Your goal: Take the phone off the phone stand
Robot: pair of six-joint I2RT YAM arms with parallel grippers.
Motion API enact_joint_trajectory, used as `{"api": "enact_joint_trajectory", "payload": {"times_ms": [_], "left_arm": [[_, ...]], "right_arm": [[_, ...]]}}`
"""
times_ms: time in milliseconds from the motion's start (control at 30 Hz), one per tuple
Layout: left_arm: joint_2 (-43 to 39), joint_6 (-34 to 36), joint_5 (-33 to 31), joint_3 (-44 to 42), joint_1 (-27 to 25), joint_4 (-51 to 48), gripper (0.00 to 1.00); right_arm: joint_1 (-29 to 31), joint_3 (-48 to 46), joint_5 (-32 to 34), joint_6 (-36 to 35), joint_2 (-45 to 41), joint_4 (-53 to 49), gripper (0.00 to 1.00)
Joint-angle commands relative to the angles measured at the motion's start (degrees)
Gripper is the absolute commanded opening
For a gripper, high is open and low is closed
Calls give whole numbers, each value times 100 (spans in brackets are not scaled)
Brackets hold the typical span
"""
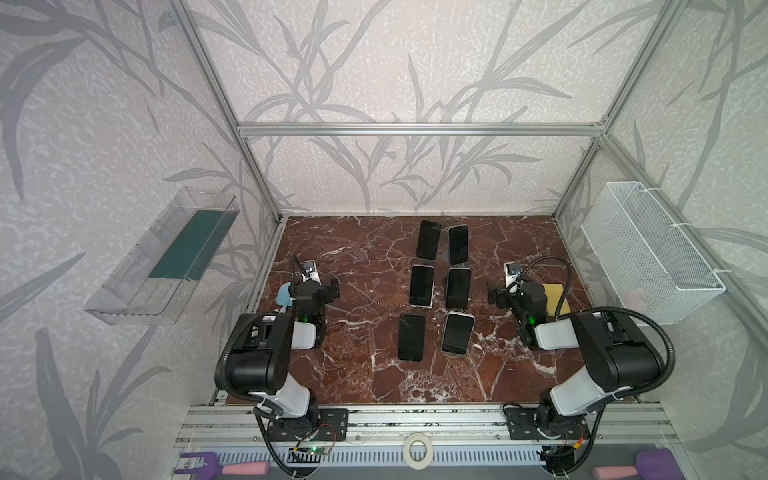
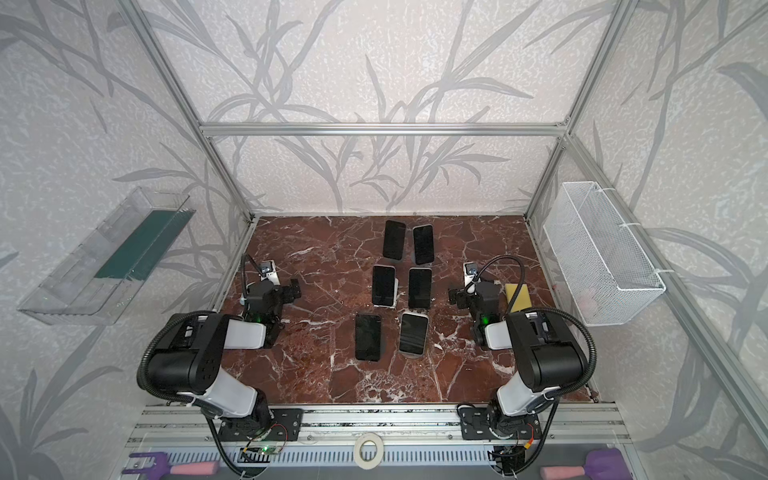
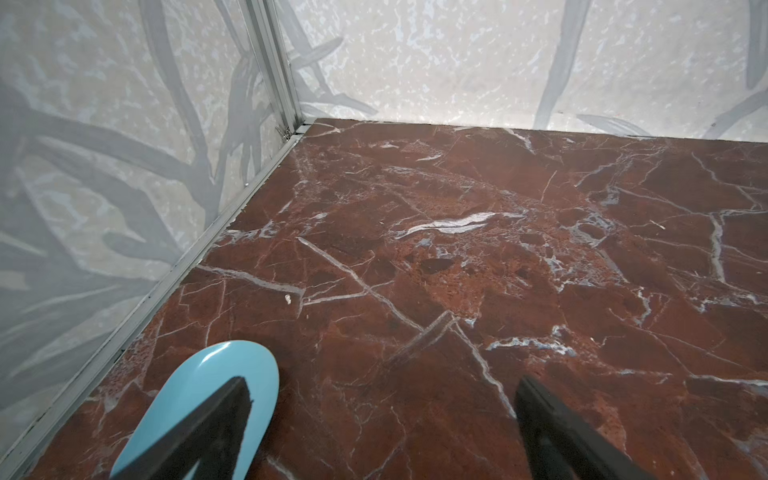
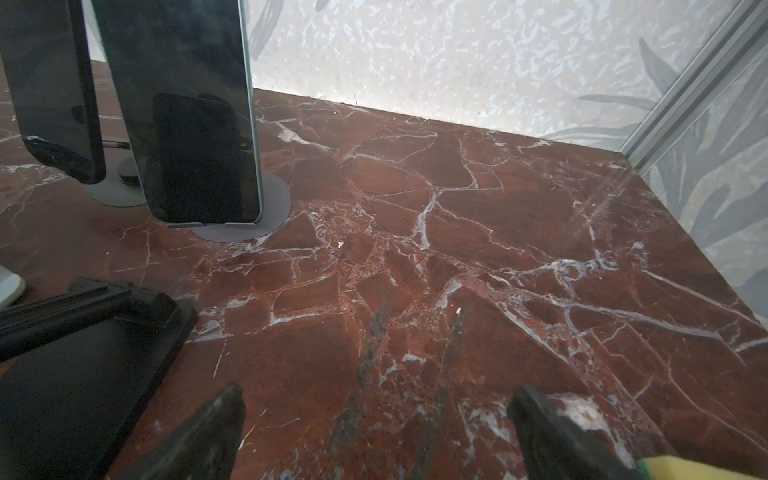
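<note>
Nothing has been grasped yet, so the task looks to be at its start. The left gripper (image 1: 332,289) and right gripper (image 1: 494,295) both hang with jaws spread wide and empty, low over the tabletop (image 1: 357,374).

Six phones (image 1: 458,287) lean on stands in two rows between the grippers. Which one is meant I cannot tell. The middle-row phone is nearest the right gripper, just inward of its tips. In the right wrist view, two more phones (image 4: 195,124) stand ahead of the gripper (image 4: 378,395) on round stand bases (image 4: 274,199).

The next move probably calls for swinging one gripper inward, closing on a phone's long edges and lifting it up off the stand lip without tipping its neighbours.

A sponge (image 1: 559,299) lies just outward of the right gripper.

The clear tray (image 1: 124,299) outward of the left gripper holds a green pad (image 1: 191,245). What the wire basket (image 1: 623,232) outward of the right gripper holds is too faint to tell.
</note>
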Motion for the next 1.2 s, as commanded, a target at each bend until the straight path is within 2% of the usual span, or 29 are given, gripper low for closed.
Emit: {"api": "enact_joint_trajectory", "payload": {"times_ms": [0,1167], "left_arm": [[-48,-4,-66,23,0,44,99],[-52,4,-61,20,4,44,99]], "right_arm": [[13,49,-60,-42,-106,133,99],[57,23,41,-72,-93,194,99]]}}
